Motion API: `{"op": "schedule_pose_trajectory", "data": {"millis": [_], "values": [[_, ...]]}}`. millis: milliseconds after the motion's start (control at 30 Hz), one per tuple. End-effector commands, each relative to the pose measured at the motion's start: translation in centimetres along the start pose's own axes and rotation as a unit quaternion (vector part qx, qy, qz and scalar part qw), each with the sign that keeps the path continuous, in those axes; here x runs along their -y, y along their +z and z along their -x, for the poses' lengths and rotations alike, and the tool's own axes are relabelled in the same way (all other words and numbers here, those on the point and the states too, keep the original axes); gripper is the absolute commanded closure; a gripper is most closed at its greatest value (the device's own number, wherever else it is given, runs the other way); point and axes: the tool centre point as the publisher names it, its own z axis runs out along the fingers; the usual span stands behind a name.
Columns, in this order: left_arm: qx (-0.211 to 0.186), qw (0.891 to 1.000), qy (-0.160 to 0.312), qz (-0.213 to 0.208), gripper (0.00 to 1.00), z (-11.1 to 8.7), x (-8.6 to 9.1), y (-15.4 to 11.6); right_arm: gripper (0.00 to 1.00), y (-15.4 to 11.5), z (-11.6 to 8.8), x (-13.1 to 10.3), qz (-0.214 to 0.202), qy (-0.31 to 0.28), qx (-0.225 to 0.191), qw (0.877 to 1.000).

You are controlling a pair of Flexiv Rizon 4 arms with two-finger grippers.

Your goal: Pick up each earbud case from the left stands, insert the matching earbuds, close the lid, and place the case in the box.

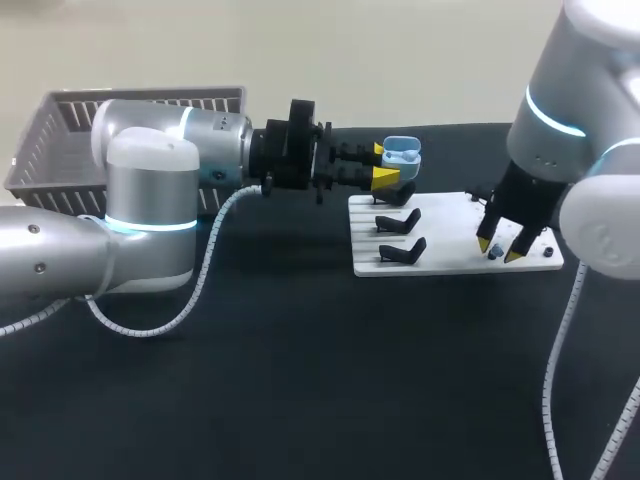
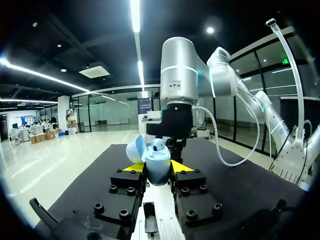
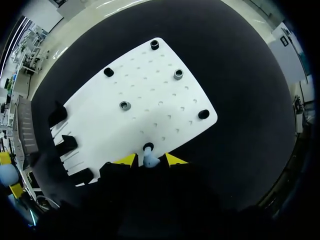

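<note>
Hovering near the black stands [image 1: 400,250], the left gripper [image 1: 383,164] clasps the open case [image 1: 402,152]; right gripper [image 1: 499,250] straddles an earbud [image 3: 149,160], unclenched.

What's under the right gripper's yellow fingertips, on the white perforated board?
A small light-blue earbud sits between the right gripper's open tips, beside a black ring holder on the white perforated board. The gripper's body covers the earbud's near part.
</note>
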Motion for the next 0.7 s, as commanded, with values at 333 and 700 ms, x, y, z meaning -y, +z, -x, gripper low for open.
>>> {"op": "schedule_pose_trajectory", "data": {"millis": [333, 700], "values": [[0.000, 1.000, 0.001, 0.001, 1.00, -0.06, 0.01, 0.05, 0.73, 0.45, 0.19, 0.23, -0.003, 0.006, 0.001, 1.000], [0.000, 1.000, 0.001, 0.001, 1.00, -0.06, 0.01, 0.05, 1.00, 0.43, 0.20, 0.24, -0.007, 0.005, 0.001, 1.000]]}}
